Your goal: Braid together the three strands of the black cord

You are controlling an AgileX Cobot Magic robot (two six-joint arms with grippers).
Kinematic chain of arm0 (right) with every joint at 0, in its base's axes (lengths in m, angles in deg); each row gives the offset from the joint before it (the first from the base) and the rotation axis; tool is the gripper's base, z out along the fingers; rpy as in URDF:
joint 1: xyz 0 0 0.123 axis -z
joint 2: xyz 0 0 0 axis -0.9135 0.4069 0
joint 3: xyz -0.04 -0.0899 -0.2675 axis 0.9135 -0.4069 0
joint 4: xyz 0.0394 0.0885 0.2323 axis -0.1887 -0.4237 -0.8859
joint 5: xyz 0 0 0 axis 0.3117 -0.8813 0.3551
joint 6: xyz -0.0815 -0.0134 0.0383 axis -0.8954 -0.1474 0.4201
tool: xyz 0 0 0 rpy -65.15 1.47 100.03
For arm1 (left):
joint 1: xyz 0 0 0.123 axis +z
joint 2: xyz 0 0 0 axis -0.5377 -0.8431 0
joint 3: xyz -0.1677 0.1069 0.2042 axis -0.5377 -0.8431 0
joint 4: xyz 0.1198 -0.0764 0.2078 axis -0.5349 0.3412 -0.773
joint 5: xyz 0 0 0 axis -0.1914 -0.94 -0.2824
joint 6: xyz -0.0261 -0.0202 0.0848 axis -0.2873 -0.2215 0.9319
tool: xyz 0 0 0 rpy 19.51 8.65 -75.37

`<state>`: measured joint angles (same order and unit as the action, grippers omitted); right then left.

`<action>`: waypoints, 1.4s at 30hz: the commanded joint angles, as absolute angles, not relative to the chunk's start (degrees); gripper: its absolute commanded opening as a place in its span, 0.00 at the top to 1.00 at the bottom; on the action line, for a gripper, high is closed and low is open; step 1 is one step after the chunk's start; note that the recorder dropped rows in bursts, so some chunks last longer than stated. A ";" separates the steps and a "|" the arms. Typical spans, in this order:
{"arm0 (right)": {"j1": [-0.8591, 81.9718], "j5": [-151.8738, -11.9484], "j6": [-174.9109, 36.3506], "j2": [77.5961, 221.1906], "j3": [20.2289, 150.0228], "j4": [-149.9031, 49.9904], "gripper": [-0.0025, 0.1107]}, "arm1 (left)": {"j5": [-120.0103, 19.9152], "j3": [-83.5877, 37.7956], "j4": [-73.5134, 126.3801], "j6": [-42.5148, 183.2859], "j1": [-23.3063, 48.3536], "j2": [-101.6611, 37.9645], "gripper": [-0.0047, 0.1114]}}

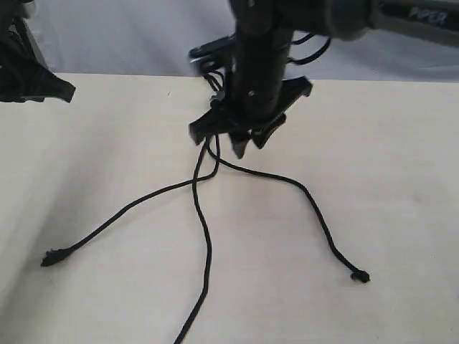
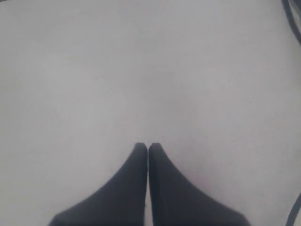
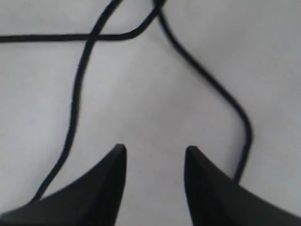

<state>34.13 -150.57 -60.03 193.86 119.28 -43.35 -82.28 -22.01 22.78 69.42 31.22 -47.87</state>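
On the bench point(image 1: 401, 179), the black cord point(image 1: 208, 258) fans its 3 strands point(image 1: 129, 208) from 12 o'clock toward 8, 6 and 4 o'clock, under parted, empty right fingers point(image 3: 110, 183); left fingers point(image 2: 127, 188) sit together.

Black cord point(image 3: 47, 37): braided fibre, matt, slightly rough. Table point(image 1: 401, 179): pale cream, matt, smooth, faint speckle. Right gripper fingers point(image 3: 101, 193): black plastic look, smooth, matt. Arm housing point(image 1: 262, 64): black, slight sheen.
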 commanded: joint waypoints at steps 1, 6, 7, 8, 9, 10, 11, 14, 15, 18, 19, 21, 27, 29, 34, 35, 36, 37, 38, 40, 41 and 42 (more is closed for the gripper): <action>26.73 -151.87 -59.63 197.86 118.86 -45.60 0.49 | -80.98 -22.54 23.69 68.91 32.61 -47.32 0.95; 22.86 -150.32 -60.91 199.92 115.48 -47.18 0.50 | -81.38 -22.54 24.30 68.91 32.61 -47.32 0.95; 22.63 -149.07 -60.73 199.92 114.76 -47.18 0.50 | -81.38 -22.54 24.30 68.91 32.61 -47.32 0.95; 22.53 -148.13 -60.14 199.92 114.18 -47.18 0.50 | -81.38 -22.54 24.30 68.91 32.61 -47.32 0.95; 22.53 -147.69 -59.72 199.92 113.66 -47.18 0.50 | -81.52 -22.54 24.29 68.91 32.61 -47.32 0.95; 22.53 -147.09 -59.56 199.92 113.11 -46.94 0.50 | -81.63 -22.54 24.81 68.91 32.61 -47.32 0.95; 22.73 -146.44 -59.56 199.92 112.42 -46.67 0.50 | -81.63 -22.54 25.19 68.91 32.61 -47.32 0.95; 23.60 -143.69 -59.09 199.92 110.26 -47.16 0.50 | -81.77 -22.54 25.38 68.91 32.61 -47.32 0.95; 23.90 -142.63 -58.79 199.92 109.60 -47.16 0.50 | -81.77 -22.54 25.38 68.91 32.61 -47.32 0.95; 24.42 -140.39 -57.77 199.92 107.35 -47.16 0.50 | -81.77 -22.54 25.38 68.91 32.61 -47.32 0.95; 24.55 -139.63 -57.65 199.92 106.68 -47.30 0.50 | -81.62 -22.54 25.33 68.91 32.61 -47.32 0.95; 24.55 -138.09 -57.65 199.92 105.52 -47.41 0.50 | -81.61 -22.54 25.46 68.91 32.61 -47.32 0.95; 24.55 -133.68 -58.62 199.95 103.94 -49.96 0.50 | -81.61 -22.54 25.57 68.91 32.61 -47.32 0.95; 24.55 -133.79 -59.19 200.18 103.94 -49.96 0.54 | -81.61 -22.54 25.57 68.91 32.61 -47.32 0.95; 24.55 -133.79 -59.19 201.39 103.94 -49.96 0.87 | -81.61 -22.54 25.57 68.91 32.61 -47.32 0.95; 24.55 -133.79 -59.32 201.64 103.94 -49.96 0.94 | -81.61 -22.54 25.57 68.91 32.61 -47.32 0.95; 24.55 -133.79 -59.70 201.62 103.94 -49.96 0.98 | -81.61 -22.54 25.57 68.91 32.61 -47.32 0.95; 24.55 -133.93 -60.10 201.62 103.94 -49.96 0.98 | -81.61 -22.54 25.57 68.91 32.61 -47.32 0.95; 24.55 -134.79 -60.47 201.36 104.37 -49.96 0.98 | -81.61 -22.54 25.57 68.91 32.61 -47.32 0.95; 24.55 -136.93 -61.15 200.26 105.81 -49.45 0.98 | -81.61 -22.54 25.57 68.91 32.61 -47.32 0.95; 24.55 -138.31 -61.30 199.37 106.88 -48.56 0.98 | -81.61 -22.54 25.57 68.91 32.61 -47.32 0.95; 24.55 -139.72 -61.30 198.28 108.11 -47.12 0.98 | -81.61 -22.54 25.57 68.91 32.61 -47.32 0.95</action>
